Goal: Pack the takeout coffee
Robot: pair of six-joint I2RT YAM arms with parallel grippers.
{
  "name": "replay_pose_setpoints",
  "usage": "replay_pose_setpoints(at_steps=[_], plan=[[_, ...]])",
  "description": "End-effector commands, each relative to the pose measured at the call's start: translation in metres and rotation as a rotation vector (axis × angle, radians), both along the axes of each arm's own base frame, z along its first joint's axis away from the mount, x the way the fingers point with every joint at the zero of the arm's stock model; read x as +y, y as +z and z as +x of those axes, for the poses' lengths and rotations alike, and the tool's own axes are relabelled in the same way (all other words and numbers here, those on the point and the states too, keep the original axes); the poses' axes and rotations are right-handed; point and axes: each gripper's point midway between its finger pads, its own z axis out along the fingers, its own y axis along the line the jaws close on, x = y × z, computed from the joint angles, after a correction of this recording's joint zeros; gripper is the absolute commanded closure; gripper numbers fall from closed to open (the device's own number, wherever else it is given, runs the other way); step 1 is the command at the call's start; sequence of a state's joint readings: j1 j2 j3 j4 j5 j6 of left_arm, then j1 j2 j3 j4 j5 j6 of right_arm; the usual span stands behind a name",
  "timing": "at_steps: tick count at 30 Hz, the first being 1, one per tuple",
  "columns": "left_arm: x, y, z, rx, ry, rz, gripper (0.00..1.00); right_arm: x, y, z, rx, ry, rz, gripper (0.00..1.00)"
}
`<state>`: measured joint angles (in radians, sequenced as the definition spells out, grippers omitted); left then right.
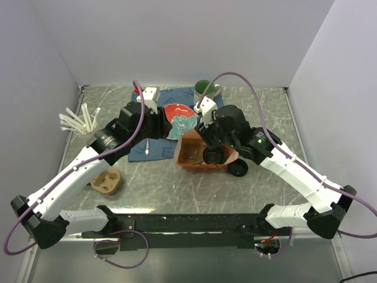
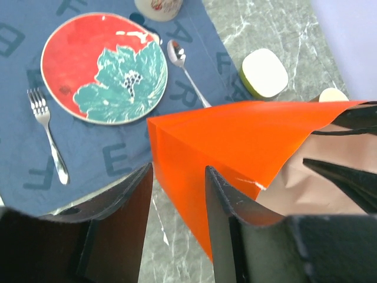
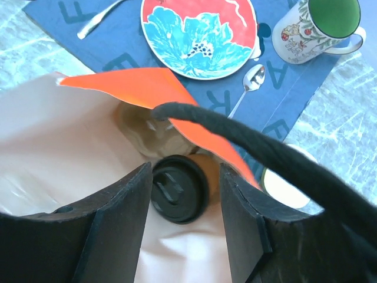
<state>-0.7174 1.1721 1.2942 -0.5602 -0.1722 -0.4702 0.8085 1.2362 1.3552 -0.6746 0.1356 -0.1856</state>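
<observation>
One orange bag (image 1: 197, 165) stands on the bench (image 1: 177, 188). It is glossy paper outside and matt tan inside, with sharp folded corners and a thick black cord handle (image 3: 265, 159). One takeout coffee (image 3: 177, 187) sits down inside it. Its round black plastic lid faces up out of the bag's mouth, and a little brown cup wall shows beside the lid.

There are two end effectors. The right end effector (image 3: 185, 171) reaches into the bag. Its jaws are apart and astride the lid, with a strip of tan showing between the lid and one finger. The left end effector (image 2: 178, 171) is at the bag's outer corner. Its jaws are also apart, with the bag's creased edge and bare bench between them, and nothing is pinched.

Beyond the bag lies one blue cloth placemat (image 1: 156, 154) printed with letters. On it are one round red plate (image 1: 179, 119) with a teal flower, one metal fork (image 2: 47, 132) and one metal spoon (image 2: 185, 71). One green-lined mug (image 1: 206, 89) stands at the placemat's far corner.

Just to the right of the bag lies one loose flat black lid (image 1: 238, 170). Well to the bag's left is one tan cardboard piece (image 1: 106, 181), perhaps a cup, though it is too small to tell. Farther left, one holder of white sticks (image 1: 79, 124) stands near the wall. In front of the bag the grey marbled bench runs bare to the arm bases.
</observation>
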Motion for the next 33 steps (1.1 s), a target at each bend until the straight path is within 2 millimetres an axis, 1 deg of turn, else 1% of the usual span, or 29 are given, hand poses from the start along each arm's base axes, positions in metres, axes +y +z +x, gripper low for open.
replay_pose_setpoints(at_steps=[1,3,4,6,7,8,10,11,13,14,15,16,18,19,23,24,26,29,33], plan=[[-0.012,0.046,0.008,-0.129,-0.055,-0.056,0.53,-0.006,0.032,-0.002,-0.054,-0.019,0.068,0.43],[-0.014,0.051,0.010,-0.147,-0.068,-0.054,0.52,-0.004,0.030,-0.005,-0.048,0.003,0.073,0.43],[-0.016,0.059,0.009,-0.166,-0.088,-0.054,0.52,-0.004,0.029,-0.006,-0.047,0.008,0.073,0.43],[-0.020,0.067,0.005,-0.191,-0.131,-0.058,0.51,-0.004,0.031,-0.008,-0.051,0.017,0.080,0.43],[-0.028,0.072,-0.001,-0.214,-0.197,-0.064,0.51,-0.004,0.032,-0.009,-0.052,0.020,0.083,0.43],[-0.030,0.076,-0.005,-0.233,-0.226,-0.072,0.50,-0.004,0.034,-0.009,-0.055,0.024,0.089,0.43],[-0.042,0.076,-0.019,-0.251,-0.342,-0.089,0.50,-0.004,0.035,-0.011,-0.056,0.033,0.096,0.43],[-0.045,0.076,-0.024,-0.259,-0.379,-0.096,0.50,-0.004,0.034,-0.012,-0.052,0.037,0.094,0.43],[-0.050,0.071,-0.032,-0.256,-0.438,-0.098,0.50,-0.003,0.031,-0.014,-0.043,0.045,0.092,0.43],[-0.056,0.073,-0.041,-0.261,-0.494,-0.118,0.51,-0.003,0.031,-0.015,-0.041,0.048,0.091,0.43],[-0.057,0.073,-0.044,-0.263,-0.516,-0.127,0.51,-0.004,0.031,-0.015,-0.039,0.044,0.096,0.43],[-0.059,0.067,-0.047,-0.252,-0.533,-0.129,0.51,-0.003,0.030,-0.017,-0.036,0.050,0.097,0.43],[-0.063,0.066,-0.054,-0.255,-0.575,-0.149,0.50,-0.003,0.030,-0.018,-0.034,0.051,0.103,0.44],[-0.064,0.059,-0.056,-0.247,-0.593,-0.146,0.48,-0.004,0.029,-0.018,-0.033,0.050,0.103,0.44],[-0.069,0.051,-0.064,-0.251,-0.657,-0.139,0.46,-0.002,0.028,-0.020,-0.015,0.053,0.109,0.44],[-0.069,0.048,-0.063,-0.257,-0.657,-0.126,0.46,-0.002,0.028,-0.021,-0.013,0.052,0.112,0.44],[-0.071,0.035,-0.060,-0.240,-0.655,-0.104,0.46,-0.002,0.029,-0.021,-0.012,0.052,0.117,0.44],[-0.073,0.028,-0.054,-0.247,-0.657,-0.068,0.46,-0.001,0.027,-0.022,-0.005,0.051,0.124,0.45],[-0.080,0.034,-0.049,-0.280,-0.672,-0.056,0.45,0.001,0.024,-0.022,0.013,0.047,0.126,0.45]])
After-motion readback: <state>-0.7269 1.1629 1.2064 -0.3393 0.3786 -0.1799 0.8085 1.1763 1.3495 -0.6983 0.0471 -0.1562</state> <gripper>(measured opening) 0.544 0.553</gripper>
